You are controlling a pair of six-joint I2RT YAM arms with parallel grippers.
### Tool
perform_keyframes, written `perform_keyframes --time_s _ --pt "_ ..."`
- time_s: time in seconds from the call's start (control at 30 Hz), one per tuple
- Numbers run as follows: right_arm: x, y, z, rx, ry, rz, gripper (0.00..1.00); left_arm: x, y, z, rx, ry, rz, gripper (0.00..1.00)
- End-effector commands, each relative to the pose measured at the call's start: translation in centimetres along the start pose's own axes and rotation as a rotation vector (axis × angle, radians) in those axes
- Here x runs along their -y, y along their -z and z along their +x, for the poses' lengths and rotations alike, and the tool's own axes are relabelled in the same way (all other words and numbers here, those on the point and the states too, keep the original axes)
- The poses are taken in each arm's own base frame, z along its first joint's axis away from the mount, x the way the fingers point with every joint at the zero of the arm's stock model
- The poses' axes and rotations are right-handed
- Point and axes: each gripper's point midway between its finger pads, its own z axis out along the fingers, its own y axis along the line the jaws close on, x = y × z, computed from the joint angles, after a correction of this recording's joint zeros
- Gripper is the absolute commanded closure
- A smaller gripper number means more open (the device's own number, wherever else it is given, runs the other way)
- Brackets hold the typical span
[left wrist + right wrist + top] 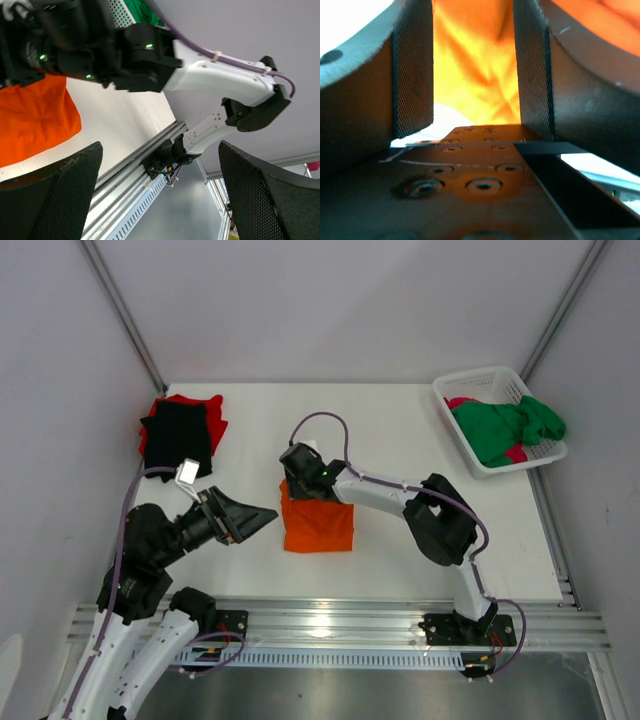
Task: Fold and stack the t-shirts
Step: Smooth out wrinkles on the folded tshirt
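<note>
An orange t-shirt (318, 525) (35, 120) (470, 85), folded into a small rectangle, lies mid-table. My right gripper (300, 472) (473, 20) points down at its far edge, jaws half open, with orange cloth showing between the fingers (415, 75). My left gripper (262, 516) (160, 195) hovers just left of the shirt, wide open and holding nothing. At the far left a folded black t-shirt (180, 430) lies on a red one (200, 403). Green (510, 425) and magenta-pink (462, 402) t-shirts lie crumpled in the basket.
The white lattice basket (480, 380) stands at the table's far right corner. The right arm (440, 520) (220, 80) reaches across the table's middle. An aluminium rail (340, 625) runs along the near edge.
</note>
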Motion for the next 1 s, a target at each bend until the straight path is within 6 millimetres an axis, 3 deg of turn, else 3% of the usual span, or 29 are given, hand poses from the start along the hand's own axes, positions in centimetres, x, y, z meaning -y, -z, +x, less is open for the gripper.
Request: perform_keyframes --time_s 0.0,0.1,0.27,0.63,0.97 --pt "-1.2 5.7 -7.4 0.210 -0.022 -0.031 0.47 -0.2 -0.5 0.2 -0.003 0.017 0.022 0.01" --pt "-0.9 8.0 -9.2 0.255 -0.044 -0.004 0.47 -0.3 -0.7 0.3 -0.009 0.020 0.027 0.00" --pt "1.6 9.1 -7.7 0.216 -0.074 0.116 0.47 -0.4 -1.0 0.3 -0.017 0.019 0.026 0.00" --pt "5.8 7.4 -3.1 0.084 -0.138 0.276 0.47 -0.5 -1.2 0.3 -0.030 0.013 0.018 0.01" --pt "7.1 6.1 -0.4 -0.007 -0.190 0.362 0.47 -0.8 -1.1 0.2 -0.026 0.010 -0.002 0.01"
